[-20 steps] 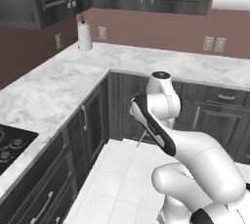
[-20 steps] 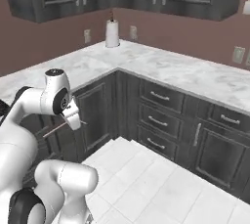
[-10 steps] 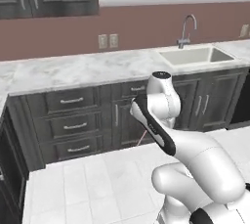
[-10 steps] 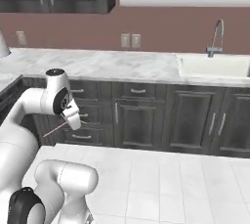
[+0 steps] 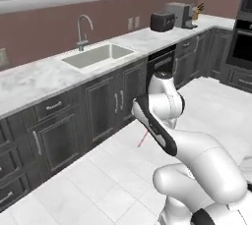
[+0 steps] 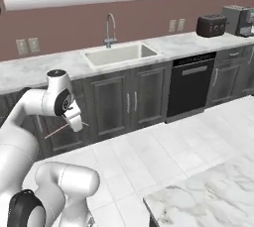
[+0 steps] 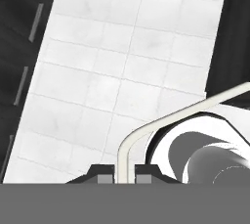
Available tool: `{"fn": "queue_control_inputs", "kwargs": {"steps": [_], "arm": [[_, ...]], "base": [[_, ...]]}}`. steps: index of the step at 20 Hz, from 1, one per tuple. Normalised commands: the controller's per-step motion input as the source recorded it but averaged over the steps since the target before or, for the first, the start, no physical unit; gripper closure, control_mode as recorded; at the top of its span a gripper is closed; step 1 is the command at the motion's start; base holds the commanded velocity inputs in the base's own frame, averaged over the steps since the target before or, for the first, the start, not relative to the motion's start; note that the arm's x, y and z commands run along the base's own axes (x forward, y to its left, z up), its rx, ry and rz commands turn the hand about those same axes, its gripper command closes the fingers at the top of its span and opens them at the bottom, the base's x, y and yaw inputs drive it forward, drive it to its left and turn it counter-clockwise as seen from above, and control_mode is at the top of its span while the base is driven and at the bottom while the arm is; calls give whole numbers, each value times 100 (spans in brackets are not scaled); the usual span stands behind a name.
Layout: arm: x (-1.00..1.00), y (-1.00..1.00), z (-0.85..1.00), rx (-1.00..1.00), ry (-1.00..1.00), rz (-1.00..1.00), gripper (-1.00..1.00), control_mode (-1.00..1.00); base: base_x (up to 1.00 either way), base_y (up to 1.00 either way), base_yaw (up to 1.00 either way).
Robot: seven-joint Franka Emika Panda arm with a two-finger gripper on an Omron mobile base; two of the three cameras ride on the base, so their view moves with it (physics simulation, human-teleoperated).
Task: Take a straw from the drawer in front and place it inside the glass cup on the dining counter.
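White floor tiles (image 5: 98, 180) spread beneath the folded arm, whose gripper (image 7: 125, 176) points down at them with its dark tips pressed together on the straw (image 5: 142, 139). That thin pink-red stick pokes down and sideways from under the forearm in the left base view; in the right base view it slants beside the wrist, close to level. In the hand view it cannot be made out as pink, so how much sticks out each side is unclear. Ahead and to the right, a corner of the marble dining counter (image 6: 208, 198) enters the right base view; I cannot see the glass cup on it. For the drop, I judge the straw's long axis must turn upright over the rim. Farther off, dark cabinets (image 6: 134, 102) carry a sink (image 6: 121, 54) under the window.
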Motion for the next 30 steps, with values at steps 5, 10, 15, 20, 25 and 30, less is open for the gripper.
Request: {"fn": "queue_control_inputs", "kwargs": {"steps": [5, 10, 15, 20, 25, 30], "arm": [[0, 0, 0, 0, 0, 0, 100, 100], [0, 0, 0, 0, 0, 0, 100, 100], [0, 0, 0, 0, 0, 0, 100, 100], [0, 0, 0, 0, 0, 0, 100, 100], [0, 0, 0, 0, 0, 0, 100, 100], [0, 0, 0, 0, 0, 0, 100, 100]], "base": [[0, 0, -80], [0, -2, -76], [0, -3, -74], [1, 9, -50], [15, 71, -12], [20, 100, -12]]}}
